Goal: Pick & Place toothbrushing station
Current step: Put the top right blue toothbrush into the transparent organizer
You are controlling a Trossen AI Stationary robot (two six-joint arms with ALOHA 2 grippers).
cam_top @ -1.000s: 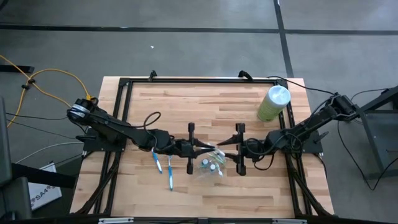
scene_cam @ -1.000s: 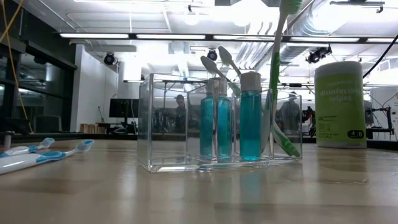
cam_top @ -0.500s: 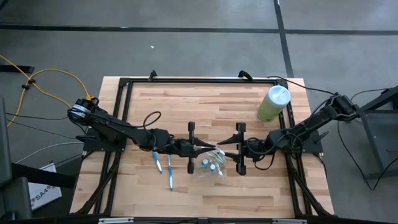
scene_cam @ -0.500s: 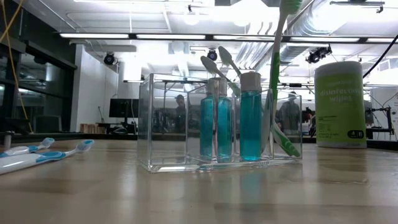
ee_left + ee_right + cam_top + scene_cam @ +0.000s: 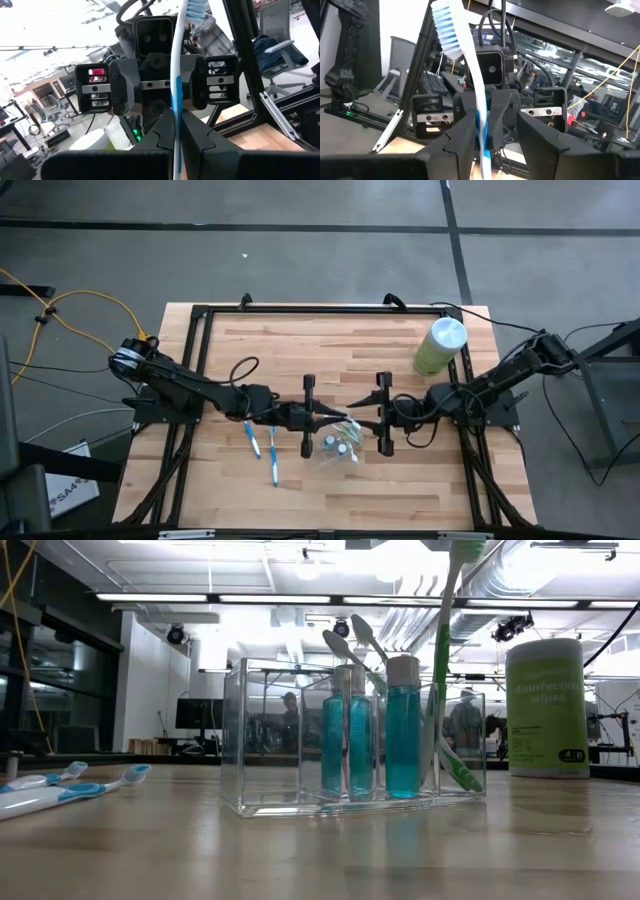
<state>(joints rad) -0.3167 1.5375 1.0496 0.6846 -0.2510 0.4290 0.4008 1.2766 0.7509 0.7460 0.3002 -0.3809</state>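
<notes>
Left end effector pinches a toothbrush facing the parted right end effector.

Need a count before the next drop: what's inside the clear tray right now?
In the clear tray: teal bottles, a green toothbrush standing upright, and two pale brush heads poking up. The leftmost compartment looks empty. How many bottles stand behind one another is hidden.

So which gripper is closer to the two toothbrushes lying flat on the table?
Left. The left gripper, shut on a white and blue toothbrush, is held high above the level of the two loose toothbrushes. The right gripper faces it from the far side of the clear tray.
</notes>
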